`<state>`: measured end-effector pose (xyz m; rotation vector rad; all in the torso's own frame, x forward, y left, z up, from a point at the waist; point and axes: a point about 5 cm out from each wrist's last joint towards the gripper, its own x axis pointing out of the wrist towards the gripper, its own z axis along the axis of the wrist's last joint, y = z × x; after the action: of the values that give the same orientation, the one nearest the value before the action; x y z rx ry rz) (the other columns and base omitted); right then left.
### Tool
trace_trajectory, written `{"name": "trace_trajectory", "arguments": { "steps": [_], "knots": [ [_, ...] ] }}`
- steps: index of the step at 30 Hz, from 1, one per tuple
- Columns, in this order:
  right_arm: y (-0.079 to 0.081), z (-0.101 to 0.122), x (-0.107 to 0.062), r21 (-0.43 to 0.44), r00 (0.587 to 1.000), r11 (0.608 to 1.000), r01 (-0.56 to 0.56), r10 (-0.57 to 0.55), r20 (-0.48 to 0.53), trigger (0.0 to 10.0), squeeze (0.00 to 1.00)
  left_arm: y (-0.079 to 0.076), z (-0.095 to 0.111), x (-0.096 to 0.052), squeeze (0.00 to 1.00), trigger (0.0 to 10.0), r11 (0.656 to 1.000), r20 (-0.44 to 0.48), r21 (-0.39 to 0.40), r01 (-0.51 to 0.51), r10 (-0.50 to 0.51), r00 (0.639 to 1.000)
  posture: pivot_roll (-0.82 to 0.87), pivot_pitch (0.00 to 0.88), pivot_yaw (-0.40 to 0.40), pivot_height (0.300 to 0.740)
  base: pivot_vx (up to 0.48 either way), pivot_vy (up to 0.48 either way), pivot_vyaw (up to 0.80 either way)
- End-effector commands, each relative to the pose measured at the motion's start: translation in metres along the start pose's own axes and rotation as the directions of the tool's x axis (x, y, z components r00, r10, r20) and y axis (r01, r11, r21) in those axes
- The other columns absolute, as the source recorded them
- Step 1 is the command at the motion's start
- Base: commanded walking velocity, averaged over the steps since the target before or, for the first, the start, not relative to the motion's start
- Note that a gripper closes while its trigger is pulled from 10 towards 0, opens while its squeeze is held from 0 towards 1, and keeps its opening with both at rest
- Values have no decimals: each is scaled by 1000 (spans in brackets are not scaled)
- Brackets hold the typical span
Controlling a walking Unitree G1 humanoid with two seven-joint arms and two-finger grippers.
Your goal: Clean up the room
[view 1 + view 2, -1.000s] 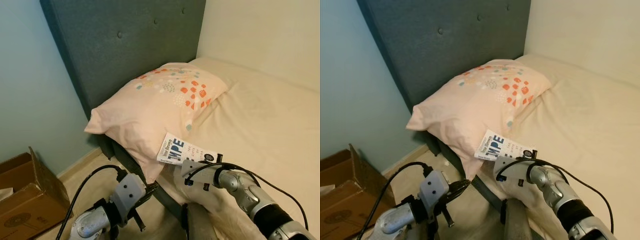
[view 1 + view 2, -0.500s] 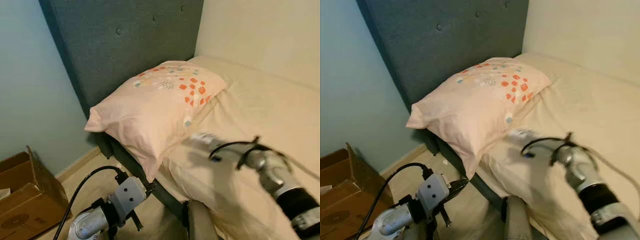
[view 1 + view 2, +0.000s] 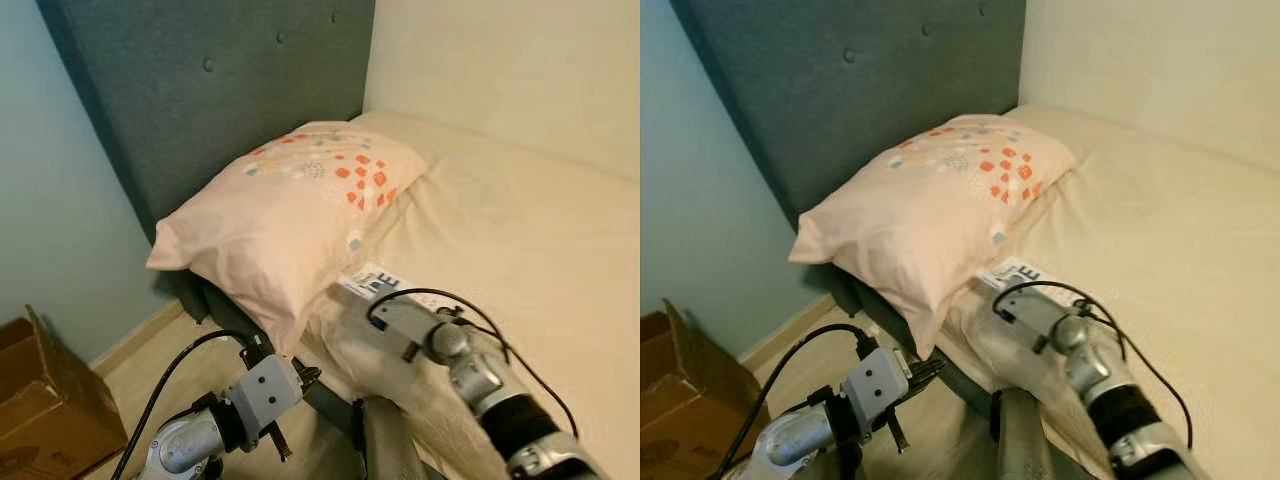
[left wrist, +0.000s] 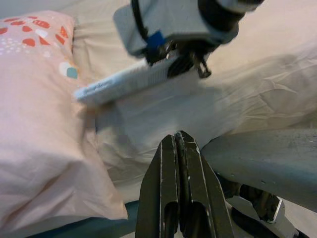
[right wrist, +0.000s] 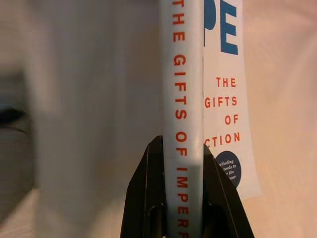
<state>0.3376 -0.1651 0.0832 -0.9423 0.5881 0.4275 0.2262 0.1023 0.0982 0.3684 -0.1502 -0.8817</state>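
Our right gripper (image 5: 184,163) clamped the book (image 5: 182,99) by its spine above the bed (image 3: 520,230) beside the pillow (image 3: 290,215); left gripper (image 4: 179,148) hung closed. Stowing it apparently remained.

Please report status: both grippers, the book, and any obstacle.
Right gripper shut on white paperback book, over cream bed sheet. Left gripper shut, idle, low beside bed. Pink patterned pillow close beside book.

Both head views look steeply down on the pillow (image 3: 290,215) from near its foot corner; wrist views sit beside it, sharing the book (image 4: 130,82).
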Motion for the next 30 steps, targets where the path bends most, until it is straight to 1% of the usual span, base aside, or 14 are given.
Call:
{"name": "trace_trajectory", "arguments": {
  "steps": [1, 6, 9, 12, 14, 17, 20, 22, 23, 24, 25, 26, 29, 30],
  "knots": [
    [12, 2, 4, -11, 998, 998, -59, 59, 11, 10000, 0, -3, -3, -2, 0, 10000, 1000, -15, 0, 10, -10, 1000, -104, 179, -55, 559, 0, 0, 0],
    [18, 16, 4, -12, 993, 994, -110, 110, 38, 10000, 0, -6, -3, -4, 0, 10000, 1000, -15, -4, 23, -23, 1000, -100, 182, -64, 559, 0, 0, 0],
    [20, 17, 3, -13, 989, 989, -145, 146, 14, 10000, 0, -10, -2, -4, 0, 10000, 999, -11, -8, 46, -46, 999, -100, 182, -69, 559, 0, 0, 0],
    [20, 11, 4, -49, 988, 987, -153, 151, -37, 10000, 0, -14, -2, -4, 0, 10000, 998, -10, -7, 67, -67, 998, -101, 183, -73, 559, 0, 0, 0],
    [12, -2, 6, -104, 991, 990, -94, 83, -106, 10000, 0, -17, -1, -3, 0, 10000, 997, -7, -11, 74, -74, 997, -102, 184, -72, 559, 0, 0, 0],
    [2, -11, 6, -124, 990, 992, -31, 14, -141, 10000, 0, -18, -1, -2, 0, 10000, 997, -4, -13, 74, -74, 997, -102, 183, -72, 559, 0, 0, 0],
    [-4, -16, 5, -132, 987, 991, -6, -15, -159, 10000, 0, -18, -1, -2, 0, 10000, 997, -3, -12, 75, -75, 997, -102, 184, -70, 559, 0, 0, 0],
    [-20, -32, 2, -156, 973, 987, 48, -81, -214, 10000, 0, -17, 0, -2, 0, 10000, 997, -3, -12, 76, -76, 997, -103, 184, -70, 559, 0, 0, 0],
    [-20, -32, 2, -156, 973, 987, 48, -81, -214, 10000, 0, -17, 0, -2, 0, 10000, 997, -3, -12, 76, -76, 997, -103, 184, -70, 559, 0, 0, 0],
    [-30, -41, -1, -171, 962, 982, 77, -118, -247, 10000, 0, -17, 0, -2, 0, 10000, 997, -2, -13, 78, -78, 997, -105, 186, -68, 559, 0, 0, 0],
    [-30, -41, -1, -171, 962, 982, 77, -118, -247, 10000, 0, -17, 0, -2, 0, 10000, 997, -2, -13, 78, -78, 997, -105, 186, -68, 559, 0, 0, 0],
    [-36, -47, -3, -174, 953, 980, 98, -142, -267, 10000, 0, -18, -1, -1, 0, 10000, 997, -2, -13, 81, -81, 997, -105, 186, -68, 559, 0, 0, 0],
    [-38, -50, -4, -172, 950, 979, 105, -150, -275, 10000, 0, -18, -1, -1, 0, 10000, 996, -2, -12, 83, -83, 997, -111, 187, -62, 559, 0, 0, 0],
    [-34, -47, -2, -163, 953, 982, 98, -140, -267, 10000, 0, -17, -1, -1, 0, 10000, 996, -1, -11, 85, -85, 996, -111, 187, -62, 559, 0, 0, 0]
  ]
}}
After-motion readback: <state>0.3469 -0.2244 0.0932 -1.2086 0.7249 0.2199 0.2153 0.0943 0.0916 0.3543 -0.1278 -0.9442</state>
